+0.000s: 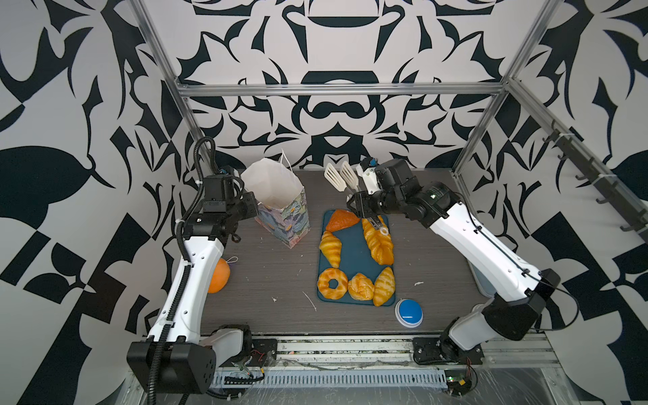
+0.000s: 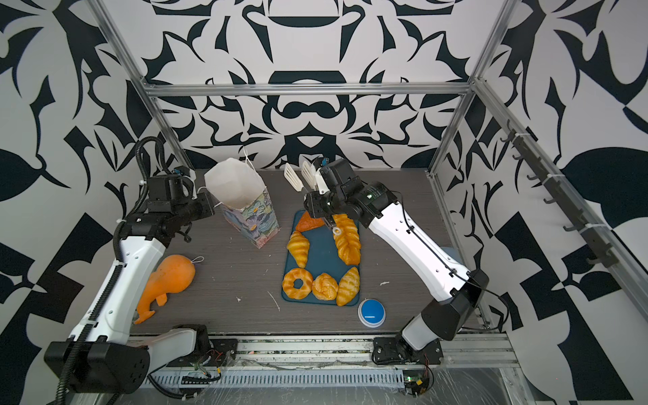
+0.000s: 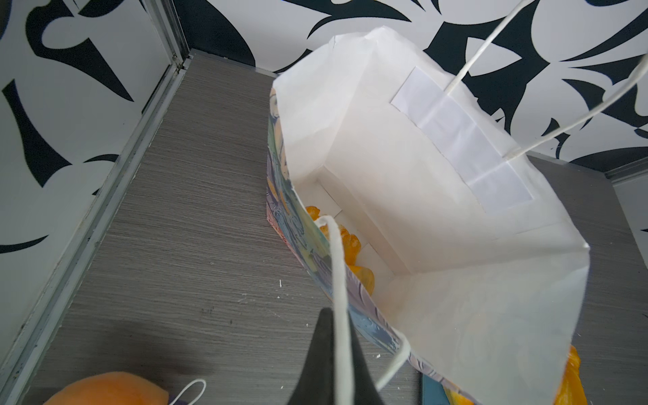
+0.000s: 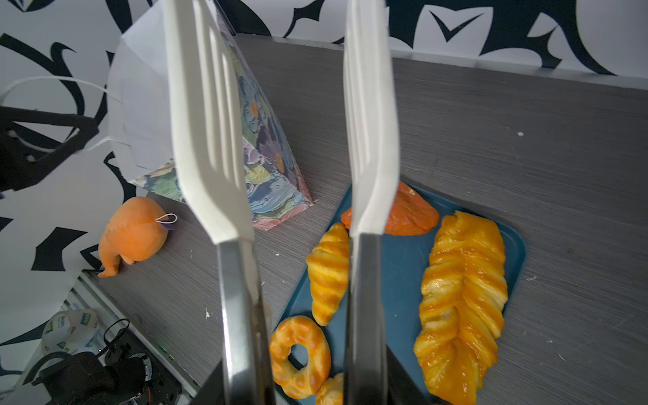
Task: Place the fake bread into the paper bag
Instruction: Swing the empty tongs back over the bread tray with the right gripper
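1. The left gripper (image 3: 331, 336) has its fingers together, pinched on the thin white string handle (image 3: 338, 280) of the tall pastel leafy-print paper bag (image 3: 438, 228). The bag's white open mouth lies just beyond the fingertips, over the grey wood-grain table (image 3: 193, 245)
2. Some glossy golden toy pastries (image 3: 350, 245) lie on the bag's floor, below and ahead of those fingers
3. The right gripper (image 1: 366, 210) is clamped on white slotted-tip metal tongs (image 4: 210, 140), whose two arms stand apart with nothing between them
4. Below the tong arms, on the blue plastic tray (image 4: 399, 287), lie the dark orange triangle (image 4: 410, 214), a small croissant (image 4: 328, 273) and the ring-shaped pastry (image 4: 301, 354). The long braided loaf (image 4: 463, 301) lies beside them, untouched
5. A round bun (image 1: 360, 287) and second croissant (image 1: 384, 285) sit at the tray's end farthest from these fingers
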Motion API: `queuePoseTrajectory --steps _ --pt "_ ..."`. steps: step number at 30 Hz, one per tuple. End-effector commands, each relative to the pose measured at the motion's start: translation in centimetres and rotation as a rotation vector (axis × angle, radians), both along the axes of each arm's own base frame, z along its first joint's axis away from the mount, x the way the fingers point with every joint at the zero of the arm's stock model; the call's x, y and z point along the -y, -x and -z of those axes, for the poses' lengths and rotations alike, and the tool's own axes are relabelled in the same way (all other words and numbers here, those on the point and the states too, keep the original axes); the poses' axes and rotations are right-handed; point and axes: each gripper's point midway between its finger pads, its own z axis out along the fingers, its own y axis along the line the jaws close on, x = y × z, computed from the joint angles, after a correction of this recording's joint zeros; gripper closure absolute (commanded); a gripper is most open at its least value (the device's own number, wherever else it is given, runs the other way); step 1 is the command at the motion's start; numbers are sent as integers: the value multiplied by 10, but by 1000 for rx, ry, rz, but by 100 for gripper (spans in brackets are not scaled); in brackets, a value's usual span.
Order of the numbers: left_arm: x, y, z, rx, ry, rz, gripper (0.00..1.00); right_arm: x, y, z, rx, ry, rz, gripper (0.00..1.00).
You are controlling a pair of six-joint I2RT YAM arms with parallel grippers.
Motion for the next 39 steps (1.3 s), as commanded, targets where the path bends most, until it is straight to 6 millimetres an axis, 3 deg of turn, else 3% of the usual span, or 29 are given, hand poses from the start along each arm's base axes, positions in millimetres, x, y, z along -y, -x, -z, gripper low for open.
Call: queuePoseTrajectory --steps 1,20,32,39 --pt "0 4 4 -17 11 0 94 9 3 -16 42 -42 22 51" --pt "7 4 6 -19 47 22 91 31 35 71 -175 92 28 52" --pt "8 3 7 -20 54 27 88 21 60 119 -304 159 -52 51" --pt "8 3 8 -23 51 24 87 17 63 139 -343 200 -76 51"
